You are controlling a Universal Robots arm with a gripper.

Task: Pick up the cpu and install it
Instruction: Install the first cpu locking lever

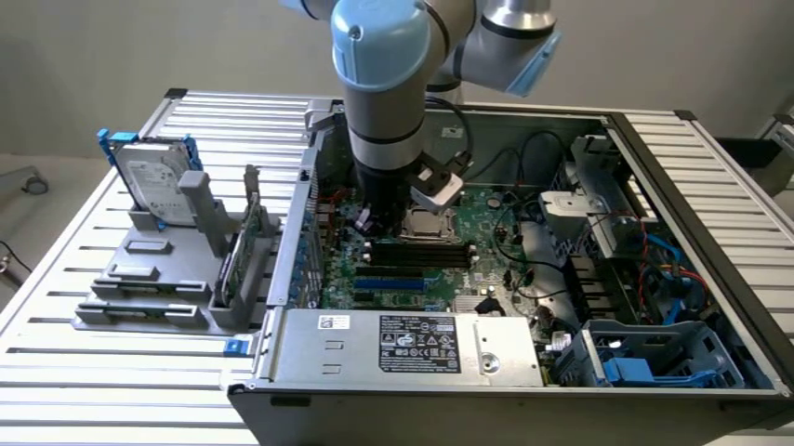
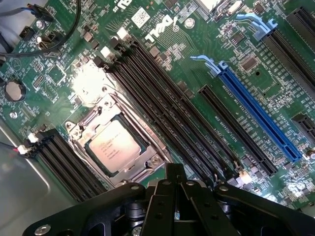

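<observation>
Install step near end: cpu (image 2: 114,146) sits flat inside socket (image 2: 118,142). Gripper (image 2: 175,183) clenched, empty, just beside socket. Next move judged: careful clearance from socket frame.

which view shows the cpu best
The wrist view: the cpu sits in the socket on the motherboard, top face and print in plain sight. In the exterior view the cpu is a pale square beside the arm.
</observation>
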